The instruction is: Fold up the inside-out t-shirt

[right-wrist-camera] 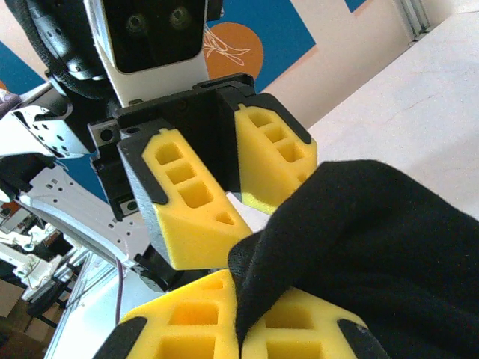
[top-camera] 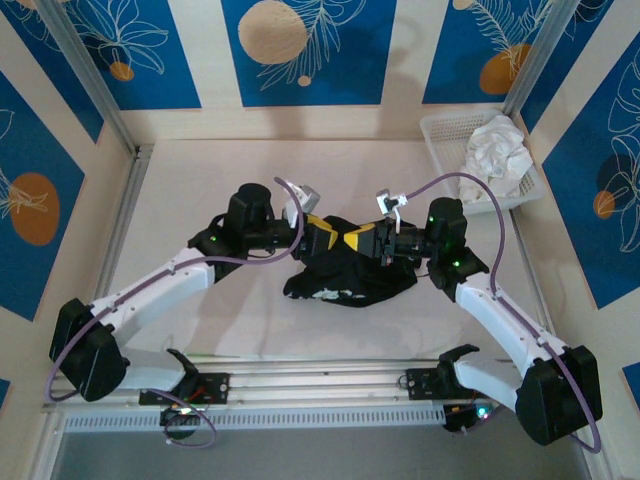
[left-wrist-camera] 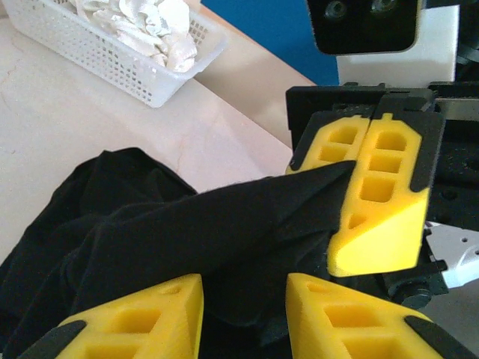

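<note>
The inside-out t-shirt (top-camera: 345, 275) is a crumpled black heap at mid-table, between the two arms. My right gripper (top-camera: 368, 242) is shut on a fold of it; in its wrist view the black cloth (right-wrist-camera: 374, 247) comes out of the closed seam of that gripper (right-wrist-camera: 254, 329). My left gripper (top-camera: 322, 235) faces it tip to tip. In the left wrist view its jaws (left-wrist-camera: 245, 307) stand apart with black cloth (left-wrist-camera: 150, 224) lying in the gap, not clamped. The right gripper (left-wrist-camera: 359, 187) shows there pinching a stretched ridge of cloth.
A white mesh basket (top-camera: 448, 135) with a white crumpled garment (top-camera: 497, 148) stands at the back right, also in the left wrist view (left-wrist-camera: 142, 86). Metal frame posts (top-camera: 95, 90) and patterned walls border the pale table (top-camera: 200, 180).
</note>
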